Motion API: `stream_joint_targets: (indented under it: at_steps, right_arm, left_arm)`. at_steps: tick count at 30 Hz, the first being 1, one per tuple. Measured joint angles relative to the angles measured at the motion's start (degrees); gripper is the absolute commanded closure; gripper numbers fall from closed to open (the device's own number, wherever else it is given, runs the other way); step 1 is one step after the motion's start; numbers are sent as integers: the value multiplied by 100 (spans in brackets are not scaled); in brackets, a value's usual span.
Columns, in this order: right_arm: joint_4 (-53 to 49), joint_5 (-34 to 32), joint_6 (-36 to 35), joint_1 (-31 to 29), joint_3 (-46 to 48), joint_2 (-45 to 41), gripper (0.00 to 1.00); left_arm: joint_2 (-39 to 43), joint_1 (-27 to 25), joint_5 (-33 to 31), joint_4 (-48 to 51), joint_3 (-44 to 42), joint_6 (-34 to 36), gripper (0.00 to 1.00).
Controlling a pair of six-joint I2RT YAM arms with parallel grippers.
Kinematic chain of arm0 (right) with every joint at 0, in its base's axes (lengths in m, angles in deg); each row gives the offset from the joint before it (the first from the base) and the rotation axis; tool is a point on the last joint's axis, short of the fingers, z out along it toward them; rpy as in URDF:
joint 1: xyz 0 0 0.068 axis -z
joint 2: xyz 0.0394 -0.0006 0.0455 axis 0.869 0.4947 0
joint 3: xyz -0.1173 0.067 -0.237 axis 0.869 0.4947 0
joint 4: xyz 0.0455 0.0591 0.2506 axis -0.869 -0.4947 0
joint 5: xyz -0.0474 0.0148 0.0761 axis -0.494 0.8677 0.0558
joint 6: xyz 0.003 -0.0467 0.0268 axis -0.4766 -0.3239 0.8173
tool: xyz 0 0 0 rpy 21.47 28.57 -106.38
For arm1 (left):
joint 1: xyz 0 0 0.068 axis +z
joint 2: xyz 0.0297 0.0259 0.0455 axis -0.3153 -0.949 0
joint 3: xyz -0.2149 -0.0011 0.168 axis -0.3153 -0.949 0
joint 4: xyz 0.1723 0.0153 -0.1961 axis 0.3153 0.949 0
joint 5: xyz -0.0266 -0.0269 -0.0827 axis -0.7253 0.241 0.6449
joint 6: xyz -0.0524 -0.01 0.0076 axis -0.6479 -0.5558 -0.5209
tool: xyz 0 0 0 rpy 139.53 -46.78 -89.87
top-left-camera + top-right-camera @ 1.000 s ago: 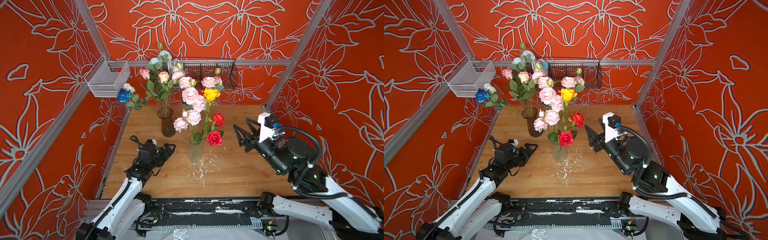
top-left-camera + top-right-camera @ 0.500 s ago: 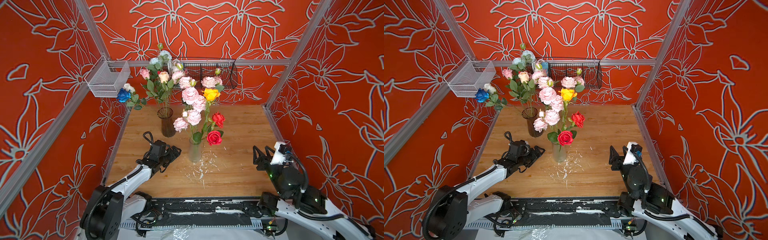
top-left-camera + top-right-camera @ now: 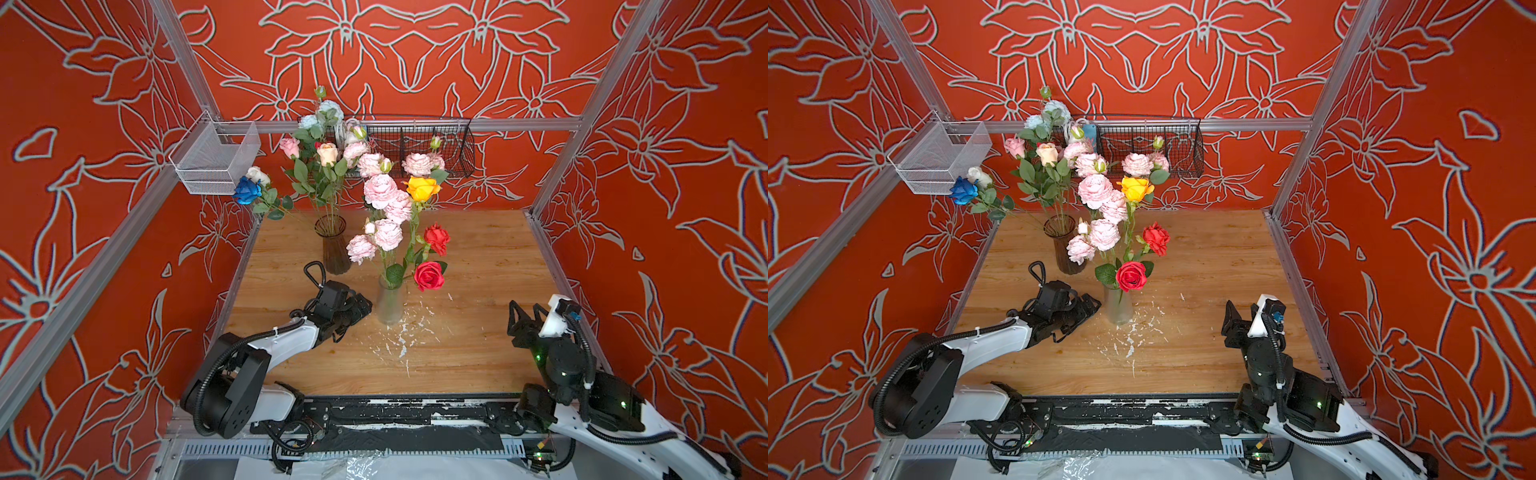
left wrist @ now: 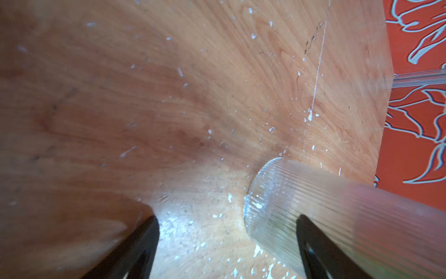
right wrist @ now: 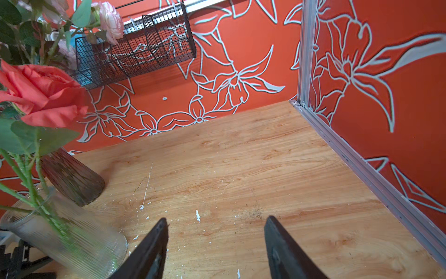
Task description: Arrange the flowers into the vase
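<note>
The flowers (image 3: 380, 191) stand in two vases on the wooden surface (image 3: 478, 257). Pink peonies, a yellow rose and two red roses rise from the clear ribbed vase (image 3: 389, 305) near the middle. A second bunch, with a blue rose (image 3: 247, 190) leaning out sideways, fills the dark vase (image 3: 332, 249) behind it. The left tool (image 3: 365, 308) lies low just beside the clear vase's base, jaws spread wide with bare surface and part of the vase's lower end showing between them; whether one finger touches the glass, I cannot tell. The right tool (image 3: 525, 306) hangs well apart near the surface's right edge, released, nothing between its jaws.
</note>
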Motion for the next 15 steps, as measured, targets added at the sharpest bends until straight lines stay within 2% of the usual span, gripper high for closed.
stream_joint_targets:
  at_steps: [15]
  right_arm:
    - [7, -13, -20, 0, 39, -7, 35]
  left_arm:
    - [-334, -212, -7, -133, 227, 31, 11]
